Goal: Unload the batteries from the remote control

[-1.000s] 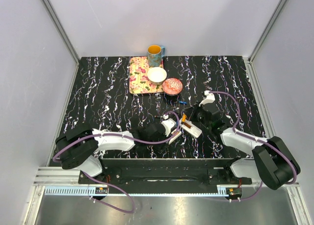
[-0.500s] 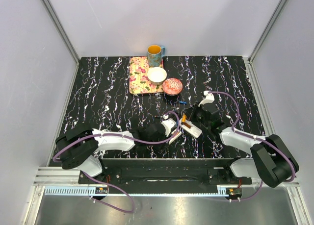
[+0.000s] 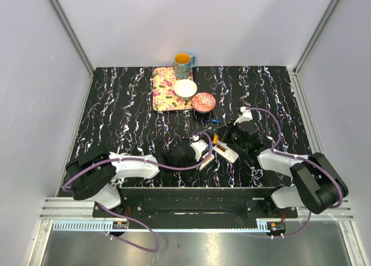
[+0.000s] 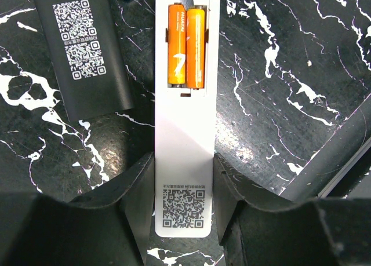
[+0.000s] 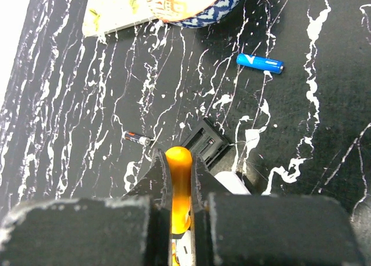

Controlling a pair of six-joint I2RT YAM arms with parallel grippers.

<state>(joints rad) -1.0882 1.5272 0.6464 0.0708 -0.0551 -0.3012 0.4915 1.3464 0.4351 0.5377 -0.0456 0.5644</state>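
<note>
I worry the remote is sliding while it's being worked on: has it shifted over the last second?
No. The remote lies in the same spot and at the same angle below the red bowl.

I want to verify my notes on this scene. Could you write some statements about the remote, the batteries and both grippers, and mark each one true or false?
1. Two orange batteries lie in the open compartment of the white remote. True.
2. The left gripper hangs open, away from the remote. False: its fingers clamp the remote's lower end on both sides.
3. The right gripper holds an orange-handled screwdriver. True.
4. The blue battery sits inside the remote. False: it lies loose on the table.
</note>
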